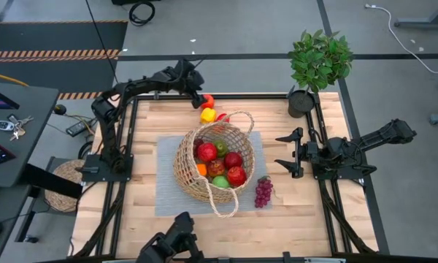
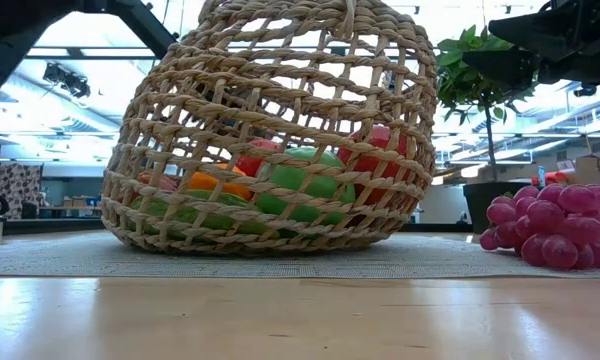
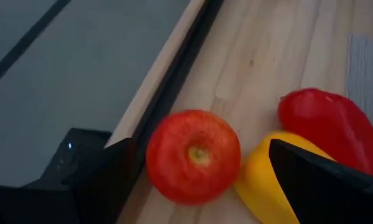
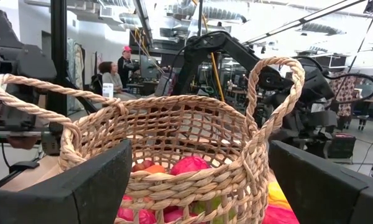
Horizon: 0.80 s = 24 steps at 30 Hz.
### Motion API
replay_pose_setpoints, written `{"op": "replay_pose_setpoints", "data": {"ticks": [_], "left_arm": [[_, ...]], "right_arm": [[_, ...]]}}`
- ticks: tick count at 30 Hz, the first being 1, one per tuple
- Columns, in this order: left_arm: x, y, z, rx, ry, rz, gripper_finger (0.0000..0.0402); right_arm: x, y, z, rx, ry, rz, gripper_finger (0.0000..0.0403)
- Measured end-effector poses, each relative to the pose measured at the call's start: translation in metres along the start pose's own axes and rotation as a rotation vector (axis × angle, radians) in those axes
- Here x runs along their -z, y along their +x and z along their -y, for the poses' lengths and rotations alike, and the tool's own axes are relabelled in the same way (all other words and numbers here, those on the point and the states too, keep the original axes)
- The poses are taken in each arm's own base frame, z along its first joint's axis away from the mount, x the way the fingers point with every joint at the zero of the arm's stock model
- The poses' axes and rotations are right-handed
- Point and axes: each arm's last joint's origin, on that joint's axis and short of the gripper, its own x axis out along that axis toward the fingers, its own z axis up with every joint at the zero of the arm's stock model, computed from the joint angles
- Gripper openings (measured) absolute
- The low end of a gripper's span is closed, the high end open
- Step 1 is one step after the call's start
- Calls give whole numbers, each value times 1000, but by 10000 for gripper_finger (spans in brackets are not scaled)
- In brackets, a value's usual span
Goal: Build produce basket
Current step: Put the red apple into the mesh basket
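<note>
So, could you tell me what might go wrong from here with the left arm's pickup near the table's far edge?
1. The left gripper has its jaws open around the red tomato, which sits close to the table edge; a nudge on closing could roll it off.
2. The yellow piece touches the tomato, beside a red pepper; one jaw may catch it instead.

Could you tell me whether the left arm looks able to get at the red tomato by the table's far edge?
Probably yes: the left gripper hangs open with the red tomato between its fingers, nothing blocking; a yellow piece sits close beside it.
</note>
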Motion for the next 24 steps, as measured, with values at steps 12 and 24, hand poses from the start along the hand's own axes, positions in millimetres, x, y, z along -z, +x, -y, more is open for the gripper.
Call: {"op": "replay_pose_setpoints", "data": {"ticks": [12,24], "left_arm": [[11,31,9,34,-3,-52,378],[15,40,10,-73,62,-109,378]], "right_arm": [[0,0,0,0,0,0,380],[0,0,0,0,0,0,380]]}}
